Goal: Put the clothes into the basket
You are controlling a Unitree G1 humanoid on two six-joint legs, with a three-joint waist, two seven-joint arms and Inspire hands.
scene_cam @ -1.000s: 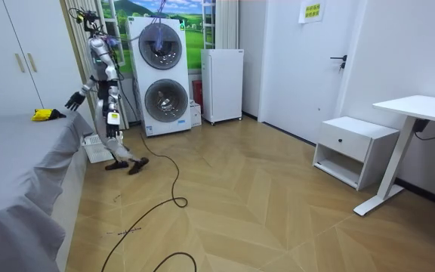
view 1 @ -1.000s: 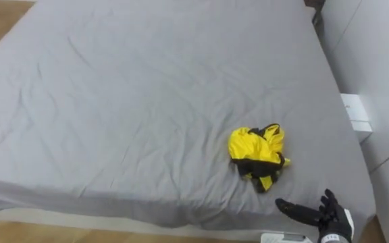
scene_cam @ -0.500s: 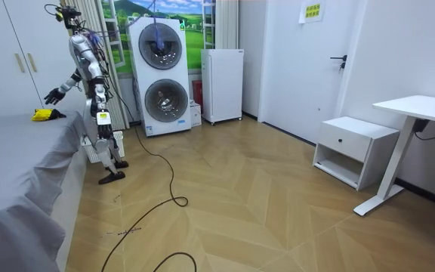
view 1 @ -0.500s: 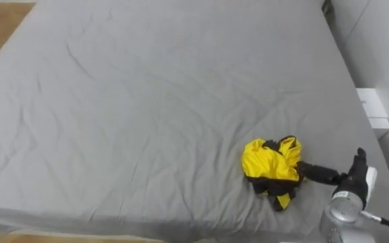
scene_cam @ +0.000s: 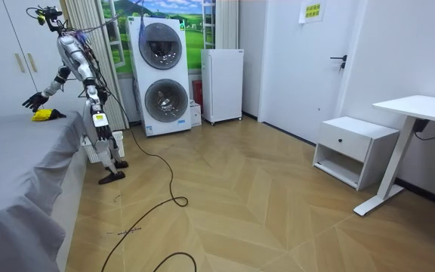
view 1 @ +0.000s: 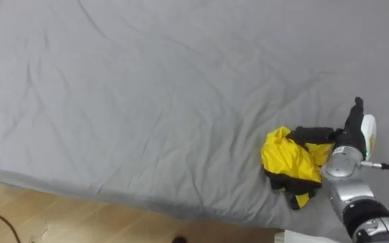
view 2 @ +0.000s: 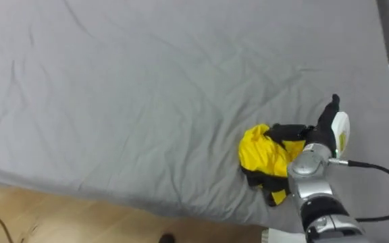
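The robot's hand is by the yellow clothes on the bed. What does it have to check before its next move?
1. Right hand at the clothes: ok, its fingers lie on the bundle's far edge.
2. Firm hold on the clothes: cannot tell.
3. Clothes in one bundle on the bed: ok.
4. Robot close enough to the bed: ok, it leans over the edge in the room view.
5. Basket ready: cannot tell; a white thing by the robot's feet may be it.
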